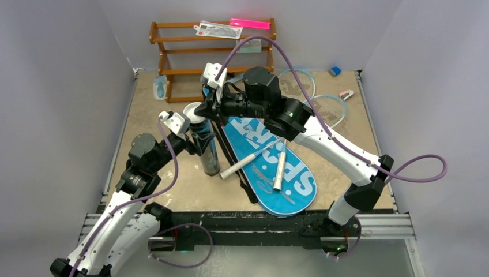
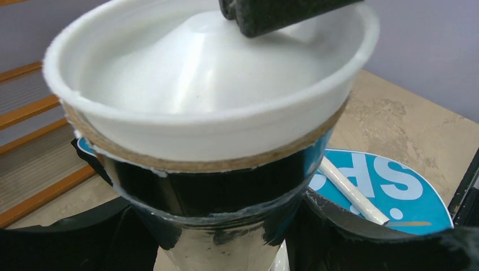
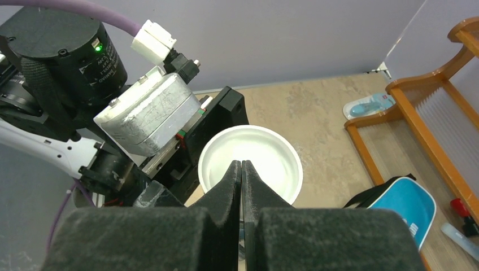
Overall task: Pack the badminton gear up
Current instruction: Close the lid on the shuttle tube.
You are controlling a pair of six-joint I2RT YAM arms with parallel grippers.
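Note:
My left gripper (image 1: 199, 138) is shut on the long black tube (image 1: 206, 151), which stands upright on the table. In the left wrist view its fingers (image 2: 367, 237) flank the tube (image 2: 214, 192) just below a white cap (image 2: 209, 73) seated in the mouth. My right gripper (image 3: 242, 166) is shut, with its tips down in the hollow of the cap (image 3: 277, 158). The blue bag (image 1: 271, 167) lettered "SPORT" lies flat to the right. Two white racket handles (image 1: 245, 163) (image 1: 279, 170) rest on it. The light-blue racket heads (image 1: 331, 108) show behind the right arm.
A brown wooden rack (image 1: 213, 57) stands at the back, with a pink strip (image 1: 249, 23) and a clear packet (image 1: 218, 30) on top. A small blue item (image 1: 160, 88) lies left of the rack. Blue (image 1: 334, 71) and pink (image 1: 346, 93) bits sit at the back right.

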